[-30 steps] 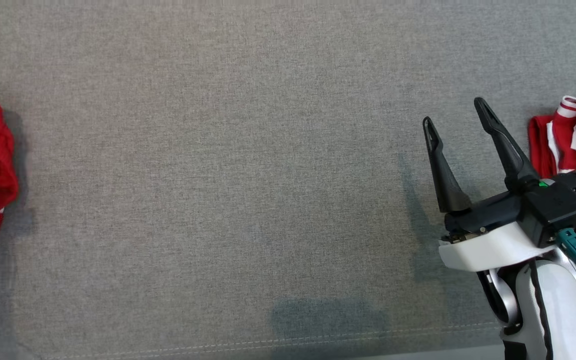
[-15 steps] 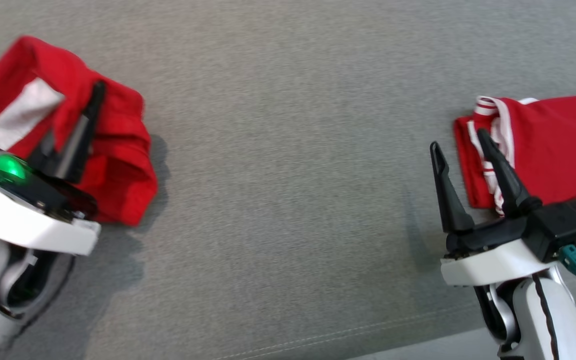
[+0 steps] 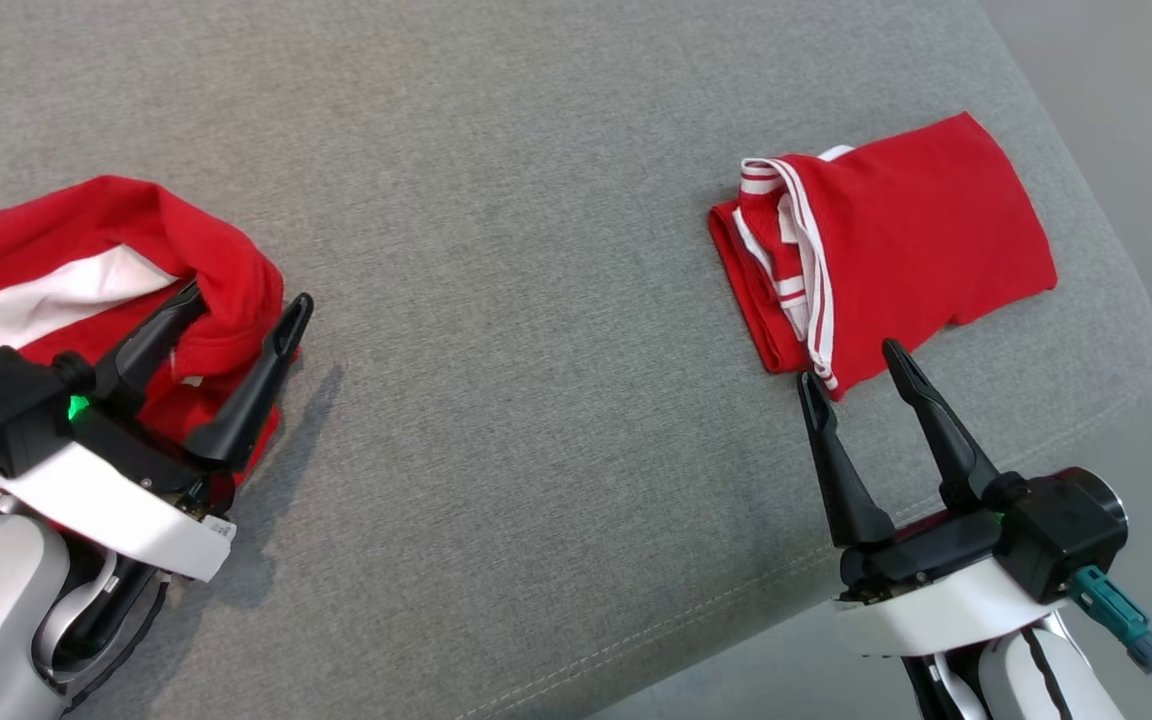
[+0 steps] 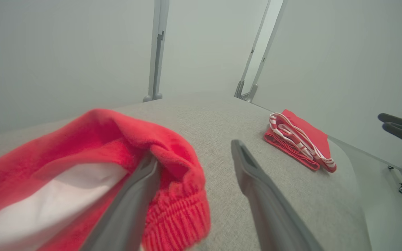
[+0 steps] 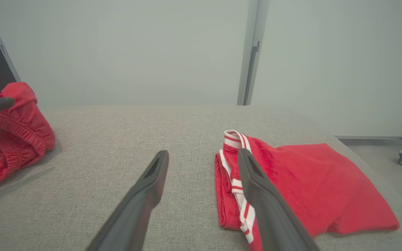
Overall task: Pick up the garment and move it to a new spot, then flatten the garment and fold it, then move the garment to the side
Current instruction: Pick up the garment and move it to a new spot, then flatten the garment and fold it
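At the frame's left edge the crumpled garment (image 3: 166,220) is touched by the released left gripper (image 3: 246,298); one finger seems tucked in a fold, so cloth may be dragged. The right gripper (image 3: 848,365) is held open, empty, near the folded garment (image 3: 916,220).

2 garments on the padded surface (image 3: 536,300), well apart. At the left gripper (image 3: 246,297): the crumpled garment (image 3: 86,230), its bulk to that gripper's left and ahead, 1 finger tucked under its edge fold, the other finger off its right side over bare surface. Just ahead of the right gripper (image 3: 848,362): the folded garment (image 3: 916,220), spreading to that gripper's right, near the surface's corner.
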Controlling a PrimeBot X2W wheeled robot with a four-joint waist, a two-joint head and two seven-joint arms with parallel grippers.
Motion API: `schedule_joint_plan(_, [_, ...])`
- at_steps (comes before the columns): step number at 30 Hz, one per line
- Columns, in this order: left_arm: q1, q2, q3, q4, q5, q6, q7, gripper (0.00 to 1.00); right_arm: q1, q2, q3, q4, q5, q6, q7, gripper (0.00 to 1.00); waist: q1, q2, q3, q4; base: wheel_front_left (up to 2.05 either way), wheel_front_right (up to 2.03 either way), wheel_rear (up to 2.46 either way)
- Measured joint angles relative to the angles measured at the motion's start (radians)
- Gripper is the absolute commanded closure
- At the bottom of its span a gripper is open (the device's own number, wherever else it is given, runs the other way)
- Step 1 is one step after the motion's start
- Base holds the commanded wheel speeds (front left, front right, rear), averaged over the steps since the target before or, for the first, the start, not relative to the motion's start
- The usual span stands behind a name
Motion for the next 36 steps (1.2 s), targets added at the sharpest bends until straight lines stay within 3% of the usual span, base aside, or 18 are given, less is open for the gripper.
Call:
schedule_joint_plan(6, [0.000, 0.002, 0.029, 0.011, 0.042, 0.000, -0.002, 0.00, 0.009, 0.001, 0.000, 0.003, 0.008, 0.000, 0.000, 0.00, 0.0000, 0.0000, -0.003, 0.025, 0.00, 0.00, 0.00])
schedule_joint_plan(9, [0.000, -0.013, 0.073, 0.022, 0.049, -0.001, -0.005, 0.00, -0.029, 0.000, 0.006, 0.044, 0.008, 0.000, -0.001, 0.00, 0.0000, 0.0000, -0.023, 0.079, 0.00, 0.00, 0.00])
schedule_joint_plan(23, [0.137, -0.191, 0.296, 0.173, 0.111, -0.002, -0.009, 0.00, -0.186, -0.007, 0.034, 0.277, 0.030, 0.000, -0.003, 0.00, 0.0000, 0.0000, -0.136, 0.302, 0.00, 0.00, 0.00])
schedule_joint_plan(36, [0.248, -0.279, 0.348, 0.239, 0.138, -0.002, -0.009, 0.00, -0.257, -0.018, 0.156, 0.466, 0.199, 0.000, -0.003, 0.00, 0.0000, 0.0000, -0.228, 0.513, 0.00, 0.00, 0.00])
